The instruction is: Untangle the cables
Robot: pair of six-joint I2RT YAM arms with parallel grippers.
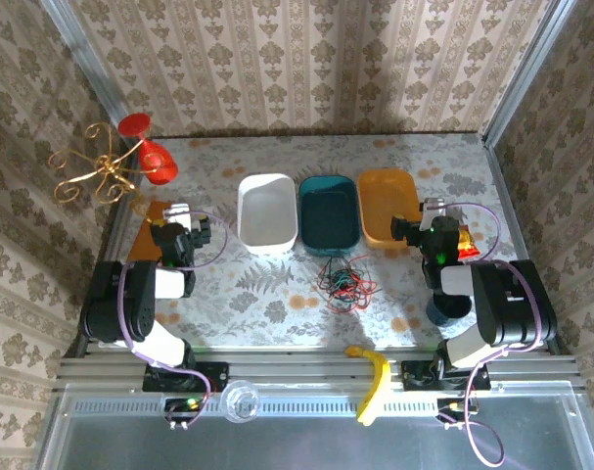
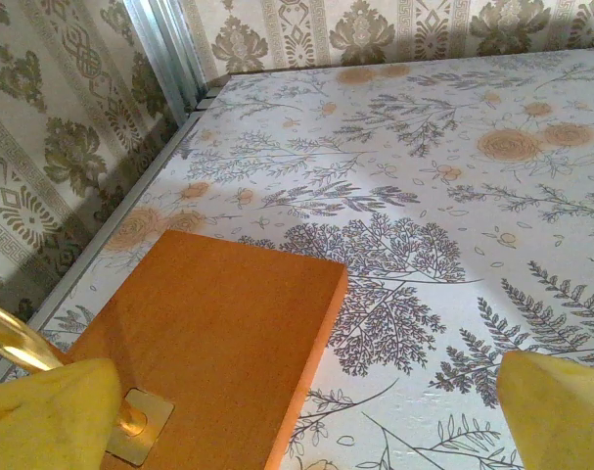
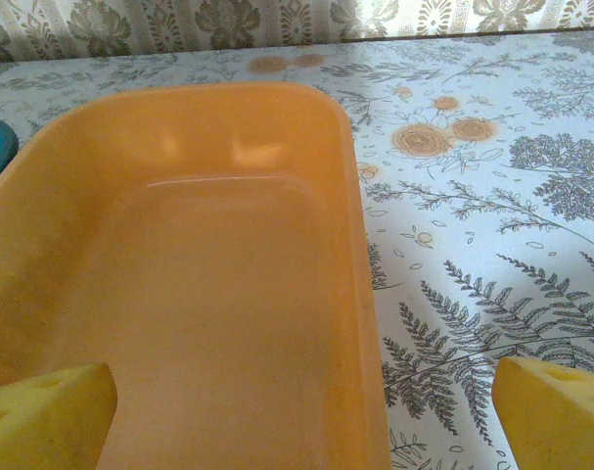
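Cables [image 1: 343, 281] lie in one loose knot on the table [image 1: 277, 294], with red, green and black strands looped over each other so that we cannot follow any single one from end to end. The knot sits between the two arms, a little right of centre, near the front edge of the teal bin [image 1: 328, 211] but apart from it. The strands are hair-thin, and the red ones stand out most against the floral tabletop.

From above we also see the white bin [image 1: 267, 212] and the orange bin [image 1: 389, 208] flanking the teal one in a row. The left gripper [image 1: 179, 217] hangs over a wooden block [image 1: 145, 230] at the left side. The right gripper [image 1: 432, 213] is at the near right corner of the orange bin. Both are well apart from the knot, and from this height we cannot judge their opening.

The wrist cameras settle that. On the left gripper [image 2: 301, 392] the yellow pads [image 2: 42, 421] sit at opposite bottom corners, spread wide, above the wooden block [image 2: 218, 343] and a brass stem [image 2: 13, 343]. The right gripper [image 3: 301, 392] is just as wide. Its pads [image 3: 556, 406] straddle the right wall of the orange bin [image 3: 208, 274], one over the hollow and one over the table [image 3: 492, 196].
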